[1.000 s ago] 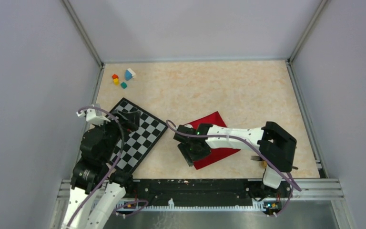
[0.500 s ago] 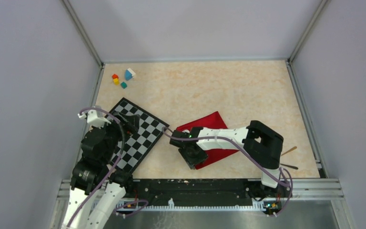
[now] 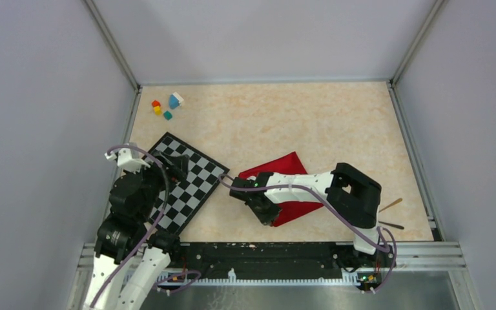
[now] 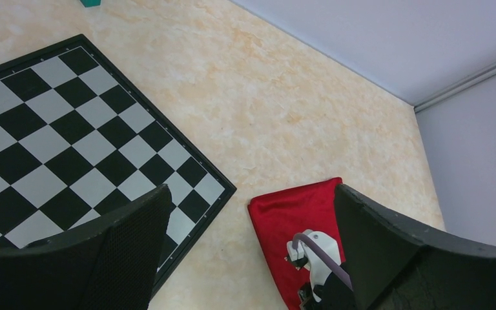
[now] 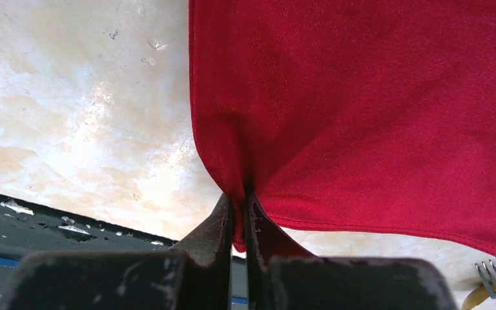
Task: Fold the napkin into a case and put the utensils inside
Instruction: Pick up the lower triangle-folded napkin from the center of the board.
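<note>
At front centre of the table (image 3: 284, 116), the napkin (image 3: 285, 165) lies flat, one corner pointing away from the arms (the right arm covers its middle from above). Right gripper (image 5: 239, 201) has its fingers pressed together on the napkin's near corner, a red fold pinched between them, and the cloth puckers toward the pinch. Fork (image 3: 391, 225) and spoon (image 3: 391, 205) lie on the table to the napkin's right, apart from it. From above only their handles show. Left gripper (image 4: 250, 194) hangs over the edge of the checkered mat (image 3: 194, 187), fingers spread wide, holding nothing. Small coloured blocks (image 3: 166, 106) sit at the far left corner.
</note>
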Controlling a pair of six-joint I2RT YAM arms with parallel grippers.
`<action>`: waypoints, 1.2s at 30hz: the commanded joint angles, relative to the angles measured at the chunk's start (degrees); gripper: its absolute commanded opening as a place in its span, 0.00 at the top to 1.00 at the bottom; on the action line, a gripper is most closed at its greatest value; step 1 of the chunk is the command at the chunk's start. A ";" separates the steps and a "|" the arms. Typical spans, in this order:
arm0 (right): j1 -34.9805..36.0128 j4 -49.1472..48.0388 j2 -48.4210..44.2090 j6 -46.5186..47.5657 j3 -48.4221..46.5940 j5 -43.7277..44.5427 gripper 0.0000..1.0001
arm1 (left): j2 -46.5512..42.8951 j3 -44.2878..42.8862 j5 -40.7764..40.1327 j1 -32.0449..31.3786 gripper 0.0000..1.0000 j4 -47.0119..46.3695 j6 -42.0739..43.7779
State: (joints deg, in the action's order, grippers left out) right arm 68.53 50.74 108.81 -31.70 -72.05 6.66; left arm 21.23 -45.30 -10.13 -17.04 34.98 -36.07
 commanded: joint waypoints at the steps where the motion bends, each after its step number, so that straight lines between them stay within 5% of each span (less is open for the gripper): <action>1: 0.90 -6.94 -0.18 1.74 3.26 2.47 1.00 | 1.58 0.22 0.93 -0.14 0.01 0.17 0.28; 9: -3.36 -25.66 -16.22 3.78 17.72 -10.66 1.00 | 13.30 7.22 17.14 -0.19 0.01 -4.71 -4.14; 16: -10.88 -38.56 -25.71 1.47 29.47 -23.66 1.00 | 29.98 16.47 34.06 -1.57 0.03 -21.08 -25.36; 24: -17.28 -45.94 -31.54 0.41 36.48 -31.78 1.00 | 43.10 19.89 22.35 -14.75 0.01 -37.30 -46.58; 36: -21.94 -52.14 -37.14 -2.46 42.34 -37.75 1.00 | 53.16 25.22 14.20 -17.19 0.09 -50.87 -56.93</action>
State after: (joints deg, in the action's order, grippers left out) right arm 47.70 3.64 74.02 -33.32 -30.37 -28.14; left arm 72.82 -22.28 8.51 -33.54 -7.94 -88.71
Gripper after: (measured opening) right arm 0.026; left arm 0.927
